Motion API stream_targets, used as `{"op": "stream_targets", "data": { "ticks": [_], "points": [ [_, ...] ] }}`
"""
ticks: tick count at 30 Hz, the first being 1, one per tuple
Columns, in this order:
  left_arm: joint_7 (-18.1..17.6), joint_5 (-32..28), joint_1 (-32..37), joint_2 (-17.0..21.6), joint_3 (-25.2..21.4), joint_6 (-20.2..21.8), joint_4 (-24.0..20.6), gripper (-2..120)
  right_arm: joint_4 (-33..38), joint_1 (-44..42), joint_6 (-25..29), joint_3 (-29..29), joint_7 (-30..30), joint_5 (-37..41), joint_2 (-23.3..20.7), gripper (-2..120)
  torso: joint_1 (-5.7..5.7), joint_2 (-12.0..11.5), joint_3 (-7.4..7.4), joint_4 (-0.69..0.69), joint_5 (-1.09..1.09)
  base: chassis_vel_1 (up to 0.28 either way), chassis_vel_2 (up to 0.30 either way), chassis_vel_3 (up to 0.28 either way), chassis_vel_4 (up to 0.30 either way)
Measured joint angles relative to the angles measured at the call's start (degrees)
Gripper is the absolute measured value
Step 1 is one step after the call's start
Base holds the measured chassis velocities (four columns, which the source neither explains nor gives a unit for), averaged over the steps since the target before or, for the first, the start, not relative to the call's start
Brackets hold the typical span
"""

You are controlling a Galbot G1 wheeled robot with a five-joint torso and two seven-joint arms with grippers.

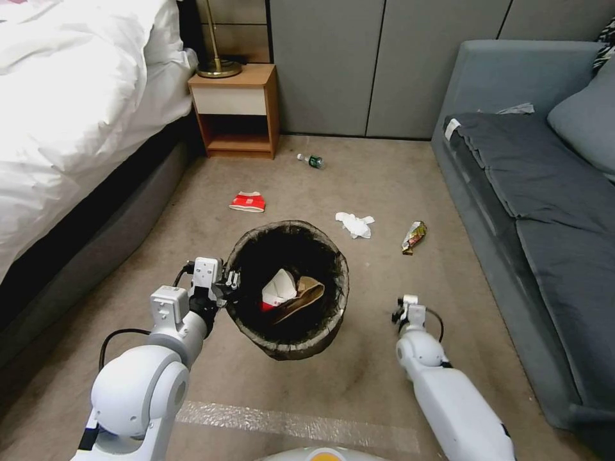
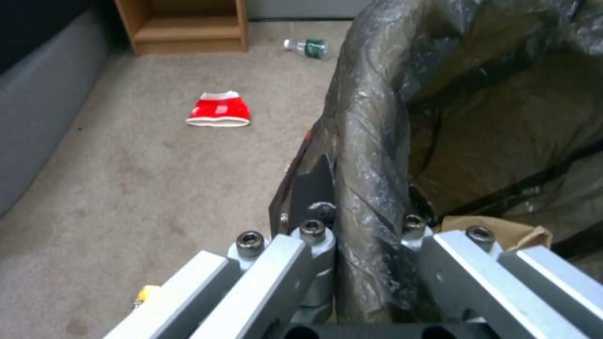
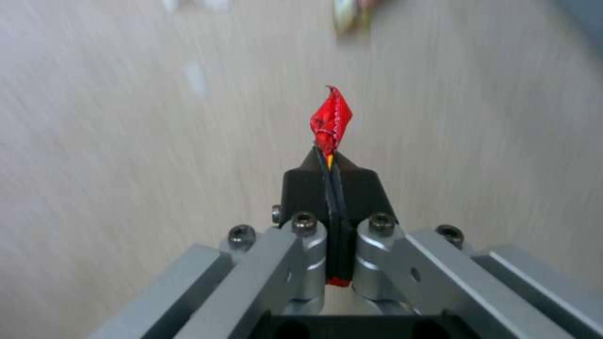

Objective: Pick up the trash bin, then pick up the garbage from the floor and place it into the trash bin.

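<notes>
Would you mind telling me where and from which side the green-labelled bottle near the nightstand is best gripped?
Probably across the middle of its body, coming straight down from above. The bottle lies flat on its side on the carpet, clear of the nightstand, so its round barrel offers two opposite faces for the fingers.

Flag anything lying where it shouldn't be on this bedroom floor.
Litter is scattered on the beige carpet: a red-and-white carton, crumpled white tissue, a shiny snack wrapper, and a small green-labelled bottle near the nightstand. The bag-lined bin hangs tilted from the left end effector.
</notes>
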Motion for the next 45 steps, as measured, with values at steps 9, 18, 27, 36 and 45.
{"op": "stream_targets", "data": {
  "ticks": [9,18,27,36,45],
  "points": [
    [-0.02,0.02,-0.08,-0.01,0.48,0.0,-0.01,3,20.67,-4.14,-5.45,1.06,-2.47,2.29,-2.89,0,0.0,0.0,-0.01,-0.01,-0.01,0.0,0.0,0.0,0.0],
    [-0.02,-0.12,-0.01,0.68,0.65,0.05,-0.04,2,40.44,-6.64,-11.98,-1.11,-5.07,8.78,-6.99,0,0.0,0.0,-0.02,0.0,-0.01,0.0,0.0,0.0,0.0],
    [-0.02,-0.15,-0.06,1.04,1.44,0.49,-0.18,2,55.01,-7.47,-15.88,-4.29,-10.44,14.13,-12.64,0,0.0,0.0,-0.02,0.0,-0.02,0.0,0.0,0.0,0.0],
    [-0.13,-0.16,-0.65,1.33,2.41,1.1,-0.16,2,59.3,-5.92,-16.47,-9.04,-15.6,18.03,-16.67,0,-0.01,0.0,-0.02,0.01,-0.01,0.0,0.0,0.0,0.0],
    [-0.54,0.2,-1.16,1.26,3.35,1.35,0.17,2,58.74,-3.17,-18.81,-18.07,-12.67,19.69,-16.75,0,-0.01,0.0,-0.02,0.01,-0.01,0.0,0.0,0.0,0.0]
  ]
}}
